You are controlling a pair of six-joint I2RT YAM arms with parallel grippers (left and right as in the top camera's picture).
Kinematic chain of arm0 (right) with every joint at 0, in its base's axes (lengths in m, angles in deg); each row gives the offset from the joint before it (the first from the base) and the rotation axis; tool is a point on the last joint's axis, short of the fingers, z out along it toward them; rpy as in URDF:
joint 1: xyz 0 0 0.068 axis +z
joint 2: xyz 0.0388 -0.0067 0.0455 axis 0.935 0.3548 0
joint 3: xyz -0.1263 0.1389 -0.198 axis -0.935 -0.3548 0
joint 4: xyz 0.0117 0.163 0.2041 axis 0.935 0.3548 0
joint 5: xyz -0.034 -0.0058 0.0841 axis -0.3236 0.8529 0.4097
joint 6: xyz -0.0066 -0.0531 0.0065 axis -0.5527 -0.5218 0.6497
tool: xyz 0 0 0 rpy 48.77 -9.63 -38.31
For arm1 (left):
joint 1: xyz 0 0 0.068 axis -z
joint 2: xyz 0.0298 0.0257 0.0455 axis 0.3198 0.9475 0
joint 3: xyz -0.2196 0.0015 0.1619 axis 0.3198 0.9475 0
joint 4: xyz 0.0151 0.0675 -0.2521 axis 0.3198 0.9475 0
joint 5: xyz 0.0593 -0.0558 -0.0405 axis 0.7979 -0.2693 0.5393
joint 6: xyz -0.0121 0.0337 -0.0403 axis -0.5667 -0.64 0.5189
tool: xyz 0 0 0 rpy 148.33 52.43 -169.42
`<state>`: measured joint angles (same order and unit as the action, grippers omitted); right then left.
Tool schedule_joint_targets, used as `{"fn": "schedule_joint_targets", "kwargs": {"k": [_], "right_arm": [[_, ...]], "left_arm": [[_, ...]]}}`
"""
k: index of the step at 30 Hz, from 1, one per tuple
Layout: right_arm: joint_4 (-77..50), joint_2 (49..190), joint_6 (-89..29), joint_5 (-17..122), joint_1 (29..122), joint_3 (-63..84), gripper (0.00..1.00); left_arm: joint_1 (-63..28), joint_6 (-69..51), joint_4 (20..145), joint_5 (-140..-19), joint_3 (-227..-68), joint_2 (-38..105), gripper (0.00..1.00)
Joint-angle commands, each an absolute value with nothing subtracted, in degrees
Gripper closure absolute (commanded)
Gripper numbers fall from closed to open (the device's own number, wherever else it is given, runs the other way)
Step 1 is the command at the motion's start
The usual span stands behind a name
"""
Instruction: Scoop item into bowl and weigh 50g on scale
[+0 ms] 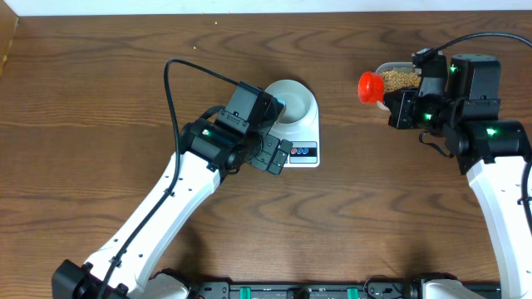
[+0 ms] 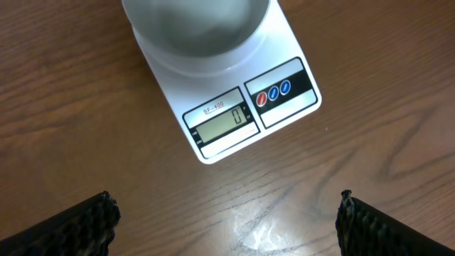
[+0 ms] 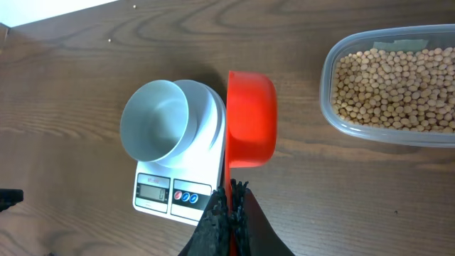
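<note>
Dark brown wood grain covers the table [image 1: 100,100]. The white scale [image 2: 234,121] lies about midway between the table's left and right edges, nearer the far edge than the near one. Its display end, with the three small round buttons, faces the near edge, and the display reads 0. The pale bowl [image 1: 293,104] sits on the scale's weighing end, upright, and covers most of the platform.

The left gripper [image 2: 226,203] hangs at the left side of the scale's display end. Its two black fingers [image 2: 78,224] are spread wide apart with only bare tabletop between them, touching nothing.

The right gripper [image 3: 231,199] is clamped tight on the thin handle of an orange-red scoop [image 3: 250,117]. The scoop's round cup is between the scale and a clear plastic tub [image 3: 333,114], close by the tub's left end. It is held well above the table.

The tub stands on the right half of the table, toward the far edge. The tan-yellow beans [image 3: 398,85] lie inside it, covering its bottom
</note>
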<state>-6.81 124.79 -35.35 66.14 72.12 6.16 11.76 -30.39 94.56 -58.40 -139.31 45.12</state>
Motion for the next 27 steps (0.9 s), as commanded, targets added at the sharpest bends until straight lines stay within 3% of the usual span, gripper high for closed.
{"fn": "schedule_joint_targets", "kwargs": {"k": [1,16,27], "right_arm": [[-6.8,124.0,-36.2,65.9,71.9,7.1,0.99],[-6.7,124.0,-36.2,65.9,71.9,7.1,0.99],[-6.7,124.0,-36.2,65.9,71.9,7.1,0.99]], "left_arm": [[11.5,-30.1,94.2,-57.5,-139.0,45.3,0.00],[10.5,-31.9,94.3,-57.5,-139.0,45.3,0.00],[6.5,-34.9,94.3,-65.9,-139.0,45.3,0.00]]}}
